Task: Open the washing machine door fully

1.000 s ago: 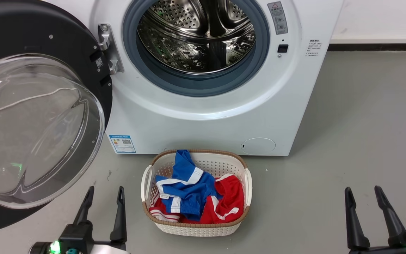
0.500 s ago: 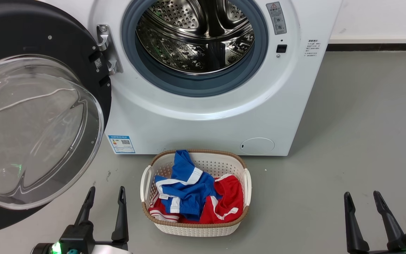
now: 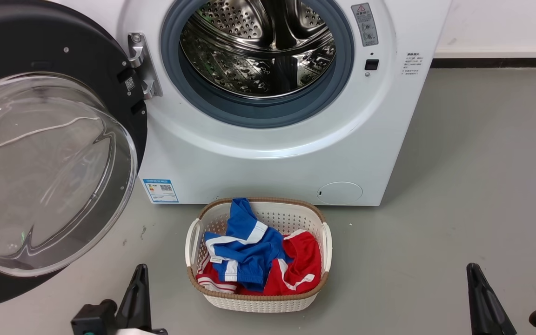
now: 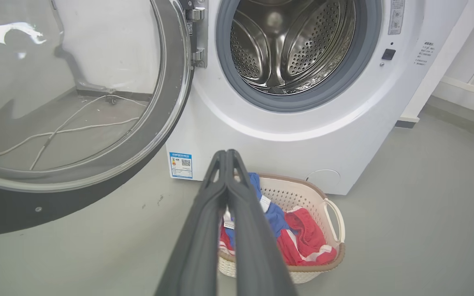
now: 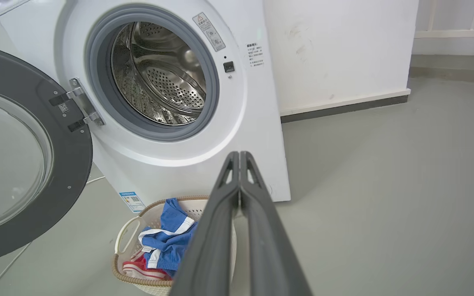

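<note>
The washing machine door [image 3: 89,60], a black disc with a bulging clear glass bowl [image 3: 49,172], stands swung out to the left of the white machine [image 3: 268,163] on its hinge [image 3: 140,65]. The steel drum [image 3: 258,46] is fully exposed inside the grey rubber ring. My left gripper [image 3: 141,271] is low at the bottom left, shut on nothing, apart from the door's lower edge. My right gripper [image 3: 472,270] is at the bottom right, also shut and holding nothing. The left wrist view shows the door [image 4: 175,102] and my closed left gripper [image 4: 225,154]; the right wrist view shows the door [image 5: 70,164] and my closed right gripper [image 5: 239,155].
A white basket [image 3: 258,302] with a brown rim holds blue and red clothes [image 3: 249,251] on the grey floor just before the machine, between my grippers. A white cord [image 4: 56,131] lies on the floor behind the door glass. A white wall [image 5: 335,49] runs to the right.
Both grippers went from open to shut and dropped lower in the head view. The door, machine and basket have stayed where they were.
</note>
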Motion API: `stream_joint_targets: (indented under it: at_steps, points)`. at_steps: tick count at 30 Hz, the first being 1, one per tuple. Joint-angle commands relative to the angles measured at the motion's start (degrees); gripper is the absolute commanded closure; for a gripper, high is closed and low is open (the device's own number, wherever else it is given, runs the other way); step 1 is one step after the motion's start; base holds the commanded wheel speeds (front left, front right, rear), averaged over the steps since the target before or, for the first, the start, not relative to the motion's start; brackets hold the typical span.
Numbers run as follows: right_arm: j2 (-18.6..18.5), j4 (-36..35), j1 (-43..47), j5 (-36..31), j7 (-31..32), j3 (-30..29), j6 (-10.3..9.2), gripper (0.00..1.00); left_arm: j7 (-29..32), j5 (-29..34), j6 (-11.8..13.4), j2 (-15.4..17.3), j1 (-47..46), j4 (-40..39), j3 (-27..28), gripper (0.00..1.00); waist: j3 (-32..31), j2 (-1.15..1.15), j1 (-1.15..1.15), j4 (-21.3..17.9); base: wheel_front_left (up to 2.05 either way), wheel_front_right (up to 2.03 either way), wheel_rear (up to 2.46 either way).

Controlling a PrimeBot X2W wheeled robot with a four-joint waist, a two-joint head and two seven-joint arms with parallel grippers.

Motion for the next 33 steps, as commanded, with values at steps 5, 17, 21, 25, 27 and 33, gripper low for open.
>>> stream_joint_targets:
  at_steps: [5, 17, 21, 25, 27, 33]
  points:
    - [-0.74, 0.5, -2.54, 6.92, 1.11, 0.22, 0.0, 1.0, 1.36, -6.75, -0.56, 0.1, -2.19, -0.3, 0.63, 1.0, -0.02, 0.0, 0.0, -0.01, 0.0, 0.0, 0.0]
    - [-1.36, 2.88, -5.39, 19.49, 3.51, 0.49, 0.0, 1.0, 4.28, -19.43, -1.55, 0.08, -3.98, 0.79, 1.54, 1.0, -0.06, 0.0, 0.0, -0.04, 0.0, 0.0, 0.0]
    - [-1.5, 3.59, -6.22, 23.27, 4.28, 0.51, 0.0, 1.0, 5.18, -23.28, -1.87, 0.07, -4.55, 1.15, 1.82, 1.0, -0.07, 0.0, 0.0, -0.05, 0.0, 0.0, 0.0]
    - [-1.63, 4.26, -7.03, 26.85, 5.05, 0.52, 0.0, 1.0, 6.06, -26.96, -2.15, 0.06, -5.09, 1.5, 2.11, 1.0, -0.08, 0.0, 0.0, -0.06, 0.0, 0.0, 0.0]
    - [-1.68, 4.6, -7.42, 28.62, 5.4, 0.51, 0.0, 1.0, 6.49, -28.73, -2.29, 0.06, -5.37, 1.67, 2.25, 1.0, -0.09, 0.0, 0.0, -0.07, 0.0, 0.0, 0.0]
    - [-1.82, 5.55, -8.53, 33.52, 6.5, 0.46, 0.0, 1.0, 7.69, -33.83, -2.7, 0.05, -6.1, 2.16, 2.65, 1.0, -0.11, 0.0, 0.0, -0.08, 0.0, 0.0, 0.0]
